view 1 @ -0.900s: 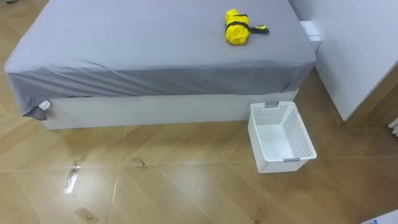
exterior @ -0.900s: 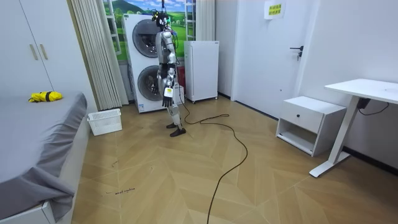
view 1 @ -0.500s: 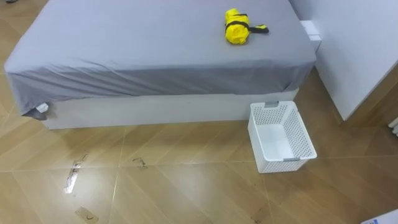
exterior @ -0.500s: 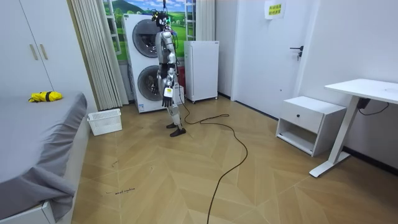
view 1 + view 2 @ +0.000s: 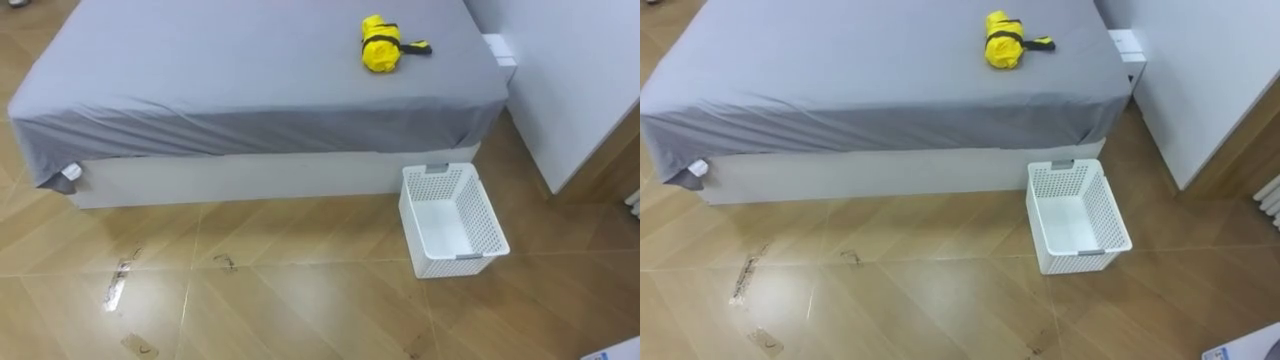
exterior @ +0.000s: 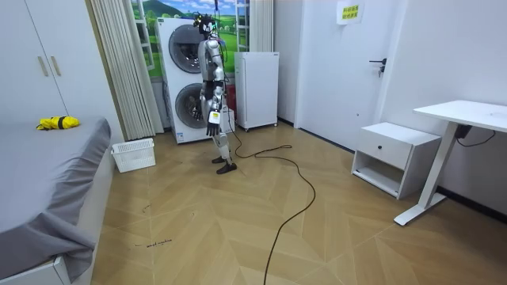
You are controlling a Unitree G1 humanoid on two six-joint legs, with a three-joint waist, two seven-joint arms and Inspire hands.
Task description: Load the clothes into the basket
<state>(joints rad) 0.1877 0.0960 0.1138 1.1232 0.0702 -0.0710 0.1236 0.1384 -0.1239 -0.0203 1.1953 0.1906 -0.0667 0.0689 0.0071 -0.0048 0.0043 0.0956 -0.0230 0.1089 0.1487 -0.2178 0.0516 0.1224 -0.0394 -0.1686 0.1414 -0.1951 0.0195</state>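
We see the clothes (image 5: 380,44) as a tight yellow bundle with a dark strap round it, lying on the grey sheet of the bed (image 5: 250,90), toward the far right part of the mattress as we look from the robot's head. The basket (image 5: 462,265), white with perforated walls, stands upright on the wooden floor (image 5: 300,300) just beside the near right corner of the bed, and its bare white bottom faces up at us. Bundle and basket are well apart, one up on the mattress and the other down on the floor, so the clothes are not yet in the basket. A tall white cabinet side (image 5: 570,80) rises to the right of both, and a few pale scuffs (image 5: 118,282) mark the floor at lower left. In the room view we find the robot standing upright in front of the stacked washing machines (image 6: 182,79), turned toward the bed and well apart from it, with the basket between them. Its left hand (image 6: 212,119) hangs at its side, touching nothing; it is released, not clenched. A white worktop (image 6: 467,112) stands at the room view's right.
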